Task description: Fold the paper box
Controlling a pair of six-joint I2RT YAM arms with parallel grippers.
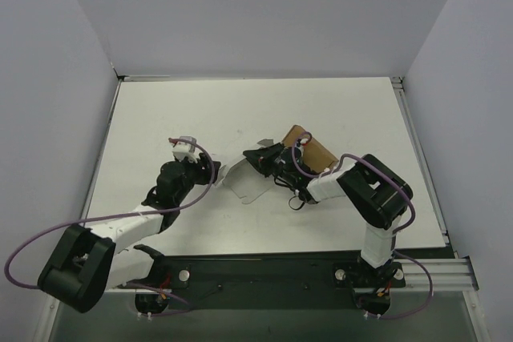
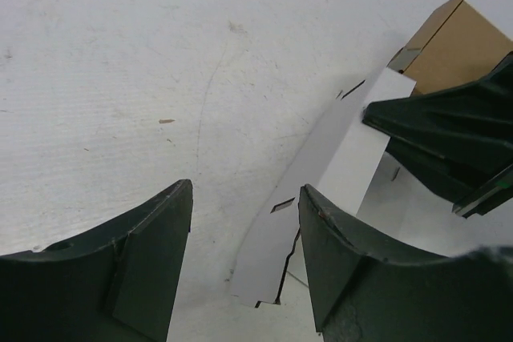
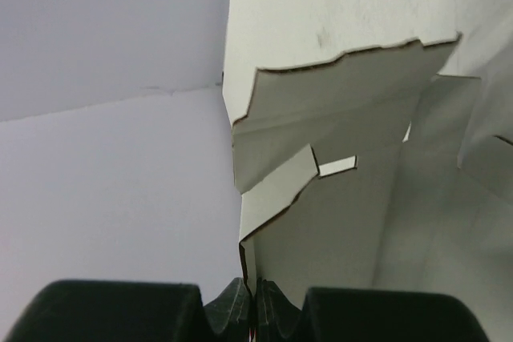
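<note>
The paper box [image 1: 243, 185] is a thin white cutout with slots and notched tabs, part of it raised off the table. My right gripper [image 1: 255, 158] is shut on one of its edges; in the right wrist view the jaws [image 3: 255, 298] pinch the card, and the sheet [image 3: 345, 158] rises in front of them. My left gripper [image 1: 207, 172] stands open just left of the sheet. In the left wrist view the paper box's lower flap shows between its fingers [image 2: 247, 198], the right finger [image 2: 361, 278] next to the flap without touching it.
A small closed brown cardboard box [image 1: 311, 150] sits just behind the right gripper, also seen at the top right of the left wrist view as the brown box [image 2: 457, 46]. White walls enclose the table [image 1: 160, 118] on three sides.
</note>
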